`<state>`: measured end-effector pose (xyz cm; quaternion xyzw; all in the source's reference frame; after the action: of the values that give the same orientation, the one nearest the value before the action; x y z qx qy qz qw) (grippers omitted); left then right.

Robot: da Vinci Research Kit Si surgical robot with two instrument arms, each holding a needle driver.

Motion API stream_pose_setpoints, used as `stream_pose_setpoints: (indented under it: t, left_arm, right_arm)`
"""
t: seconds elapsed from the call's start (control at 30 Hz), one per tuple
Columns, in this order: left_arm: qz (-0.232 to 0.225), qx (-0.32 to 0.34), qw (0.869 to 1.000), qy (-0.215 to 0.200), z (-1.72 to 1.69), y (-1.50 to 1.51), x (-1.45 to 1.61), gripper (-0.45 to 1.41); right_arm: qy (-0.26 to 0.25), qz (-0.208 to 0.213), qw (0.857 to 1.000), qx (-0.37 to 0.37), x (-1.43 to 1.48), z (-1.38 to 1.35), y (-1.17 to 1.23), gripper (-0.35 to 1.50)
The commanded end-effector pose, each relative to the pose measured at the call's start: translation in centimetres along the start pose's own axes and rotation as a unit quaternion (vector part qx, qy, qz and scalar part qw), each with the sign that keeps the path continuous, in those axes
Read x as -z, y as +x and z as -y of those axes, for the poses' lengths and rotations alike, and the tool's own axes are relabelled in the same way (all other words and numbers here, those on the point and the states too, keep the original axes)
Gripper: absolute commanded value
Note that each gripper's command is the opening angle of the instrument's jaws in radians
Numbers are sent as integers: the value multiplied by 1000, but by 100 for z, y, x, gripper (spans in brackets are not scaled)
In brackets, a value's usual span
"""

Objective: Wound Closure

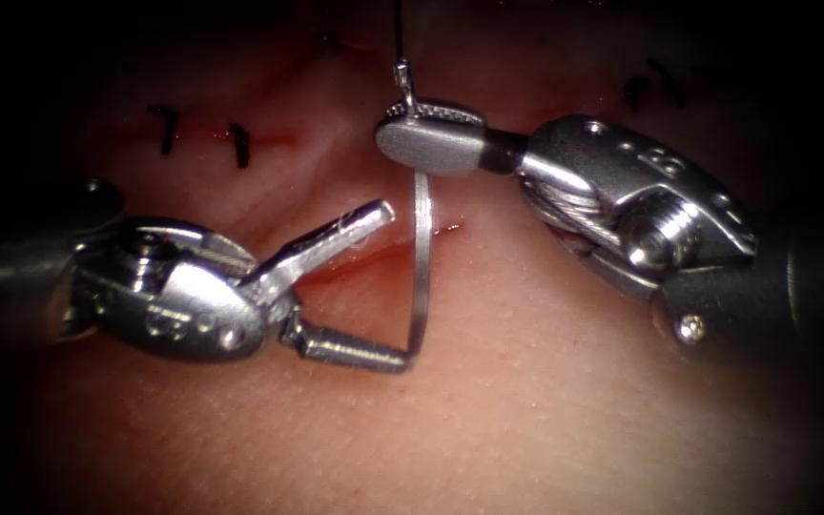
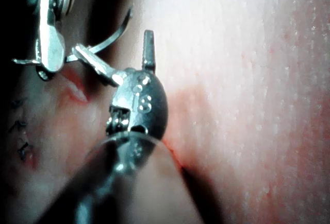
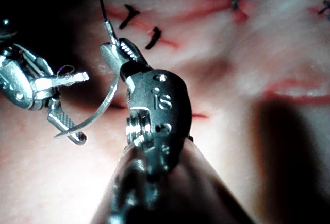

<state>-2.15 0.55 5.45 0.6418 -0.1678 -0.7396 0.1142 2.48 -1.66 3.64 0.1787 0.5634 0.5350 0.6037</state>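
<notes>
My right tool (image 1: 428,129) comes in from the right, jaws shut on the curved needle (image 1: 421,267) close to its thread end. The needle hangs free above the tissue (image 1: 526,410), over the cut (image 1: 374,256), and is not in it. Its point lies against the lower jaw of my left tool (image 1: 395,286), whose jaws stand wide open around the needle's lower part and hold nothing. The thread (image 1: 396,29) runs straight up from the needle's end. In the right wrist view, the right tool (image 3: 117,49) holds the needle (image 3: 103,105), which curves towards the open left tool (image 3: 77,105).
Two dark stitches (image 1: 238,143) sit on the closed part of the cut at upper left, and more dark thread ends (image 1: 650,86) lie at upper right. Red fluid lines the cut under the left tool's upper jaw. The left wrist view has the right tool (image 2: 49,44) beyond the left tool (image 2: 139,100).
</notes>
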Motion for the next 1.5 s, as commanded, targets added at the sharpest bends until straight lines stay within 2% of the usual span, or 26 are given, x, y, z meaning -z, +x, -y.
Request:
stream_pose_setpoints:
  t: [0.03,0.23,0.3,0.4,0.47,0.5,0.53,0.57,0.97,1.07,1.1,1.13,1.17,1.2,1.23,1.3,1.5]
  left_arm:
    - [1,-1,1000,1,1,-5,-6,81]
    - [5,-16,1000,3,1,-4,-13,63]
    - [1,-21,1000,2,-1,-1,-15,64]
    - [-8,-38,999,1,-1,5,-16,49]
    - [-8,-40,999,1,0,6,-16,29]
    - [-8,-45,999,1,1,5,-16,-30]
    - [-8,-45,999,1,1,5,-16,-30]
    - [-10,-45,999,1,2,5,-16,-45]
    - [-17,-46,999,-2,12,-13,-13,-45]
    - [7,-51,999,0,11,-12,-11,-45]
    - [9,-54,998,-2,11,-11,-10,-45]
    - [9,-54,998,-2,11,-11,-10,-45]
    - [13,-60,998,-4,10,-10,-9,-45]
    - [27,-72,997,-9,8,-8,-7,-45]
    - [41,-83,996,-13,7,-6,-5,-45]
    - [51,-93,994,-14,5,-3,-3,-45]
    - [85,-120,989,-30,1,4,-2,-45]
  right_arm:
    - [2,-1,1000,0,-11,1,-3,-35]
    - [-1,-4,1000,-3,-10,2,-4,-35]
    - [-1,-6,1000,-3,-11,2,-3,-35]
    - [-1,-6,1000,-3,-11,2,-4,-35]
    - [-1,-6,1000,-6,-11,2,-4,-35]
    - [-1,-6,1000,-6,-11,3,-4,-35]
    - [-1,-6,1000,-6,-11,3,-4,-35]
    - [-1,-6,1000,-6,-11,3,-4,-35]
    - [-2,-3,1000,-6,-9,6,-6,-35]
    - [10,0,1000,-6,-9,5,-6,-35]
    - [10,-1,1000,-6,-9,5,-6,-10]
    - [10,-1,1000,-6,-9,5,-6,-10]
    - [10,0,1000,-6,-9,5,-6,26]
    - [9,6,1000,-6,-9,6,-6,74]
    - [8,15,1000,-6,-9,5,-6,106]
    - [7,22,1000,-5,-9,6,-7,116]
    - [19,57,998,-1,-7,8,-15,121]
